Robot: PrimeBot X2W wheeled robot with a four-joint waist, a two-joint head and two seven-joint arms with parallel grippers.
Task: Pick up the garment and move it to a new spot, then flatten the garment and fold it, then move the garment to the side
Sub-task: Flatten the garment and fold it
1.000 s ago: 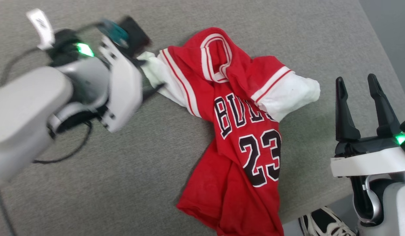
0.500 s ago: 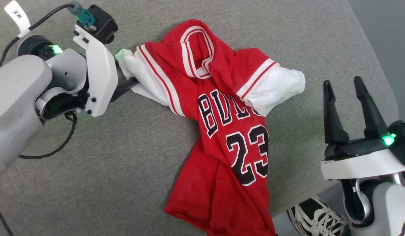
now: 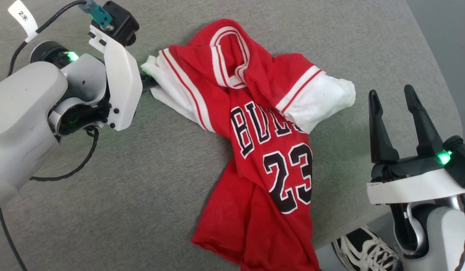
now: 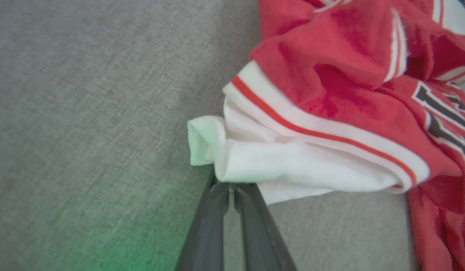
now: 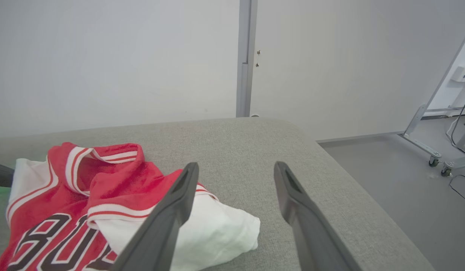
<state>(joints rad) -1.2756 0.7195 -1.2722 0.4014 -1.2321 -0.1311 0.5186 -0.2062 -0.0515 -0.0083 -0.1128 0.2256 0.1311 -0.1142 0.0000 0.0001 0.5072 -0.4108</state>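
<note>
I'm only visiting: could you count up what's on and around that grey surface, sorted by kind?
garment: 1
robot grippers: 2 (left gripper, right gripper)
shoe: 1
grey surface: 1
Total: 5

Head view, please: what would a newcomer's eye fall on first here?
The red garment, number 23 on its front, lies crumpled on the grey surface. The left gripper is shut on its white sleeve at upper left, while the right gripper stands open at lower right, near a sneaker.
</note>
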